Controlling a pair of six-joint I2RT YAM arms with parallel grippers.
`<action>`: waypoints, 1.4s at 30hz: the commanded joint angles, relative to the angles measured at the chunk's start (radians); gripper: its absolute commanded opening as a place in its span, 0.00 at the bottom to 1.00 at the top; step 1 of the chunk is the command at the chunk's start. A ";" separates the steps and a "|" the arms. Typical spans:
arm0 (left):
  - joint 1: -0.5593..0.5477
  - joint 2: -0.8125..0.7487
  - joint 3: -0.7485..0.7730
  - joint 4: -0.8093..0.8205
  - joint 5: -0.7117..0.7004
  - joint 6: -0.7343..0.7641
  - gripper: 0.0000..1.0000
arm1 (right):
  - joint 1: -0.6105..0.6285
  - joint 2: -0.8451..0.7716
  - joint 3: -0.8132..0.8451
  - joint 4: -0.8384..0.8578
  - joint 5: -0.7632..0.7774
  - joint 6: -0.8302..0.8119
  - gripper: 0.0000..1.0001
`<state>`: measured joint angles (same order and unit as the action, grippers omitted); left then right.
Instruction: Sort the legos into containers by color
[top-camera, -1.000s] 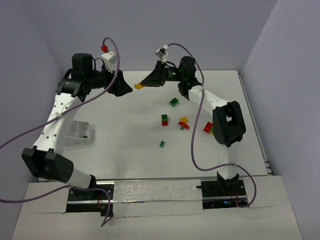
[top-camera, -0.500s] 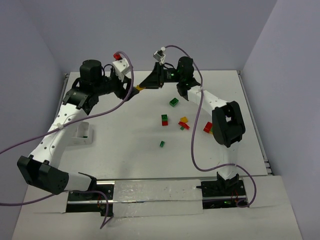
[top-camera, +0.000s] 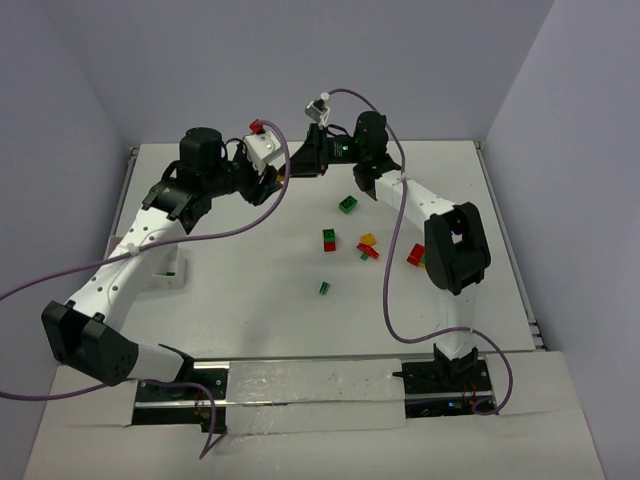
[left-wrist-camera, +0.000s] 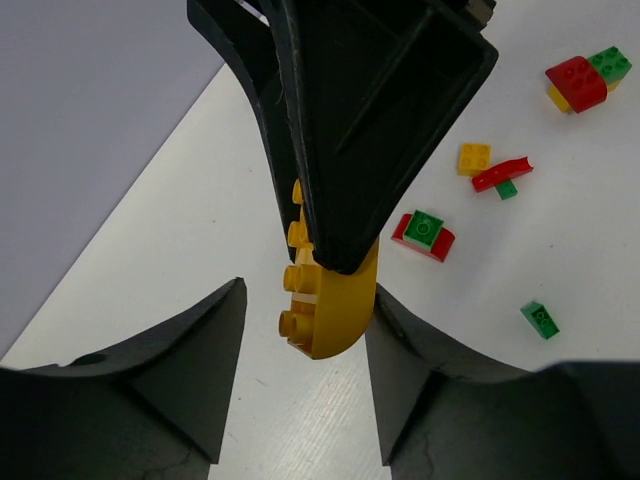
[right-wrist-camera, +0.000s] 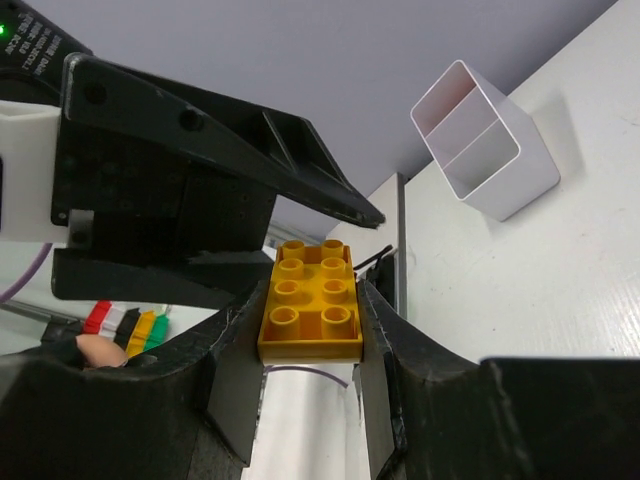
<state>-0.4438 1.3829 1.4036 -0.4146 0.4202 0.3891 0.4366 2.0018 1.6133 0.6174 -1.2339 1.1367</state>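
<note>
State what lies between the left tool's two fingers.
The yellow brick, gripped by the right tool, as the left wrist view shows.

There are 2 arms, the left arm and the right arm, and each has 2 fingers. There is 1 white container with 2 compartments.

On the table I count 6 groups of bricks:
- 2 single ones, the far green brick and the near green brick
- 1 small yellow brick
- 1 red and green pair
- 1 thin red piece with 1 green piece under it
- 1 cluster of 3 bricks: red, green and yellow

1 more, the big yellow brick with 8 studs, is off the table.

Together this is 11 bricks: 5 green, 3 red, 3 yellow.
</note>
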 joint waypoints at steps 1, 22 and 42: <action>-0.004 0.002 0.001 0.072 -0.026 0.037 0.52 | 0.010 0.008 0.062 0.031 -0.034 0.019 0.00; 0.017 -0.163 -0.082 -0.087 0.020 -0.010 0.00 | -0.025 0.003 0.060 -0.105 0.023 -0.066 0.93; 0.691 -0.095 -0.051 -0.813 -0.144 0.122 0.00 | -0.110 -0.118 0.103 -0.840 0.189 -0.855 0.95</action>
<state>0.1609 1.2656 1.3159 -1.0757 0.3256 0.4662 0.3290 1.9685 1.6840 -0.0971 -1.0830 0.4536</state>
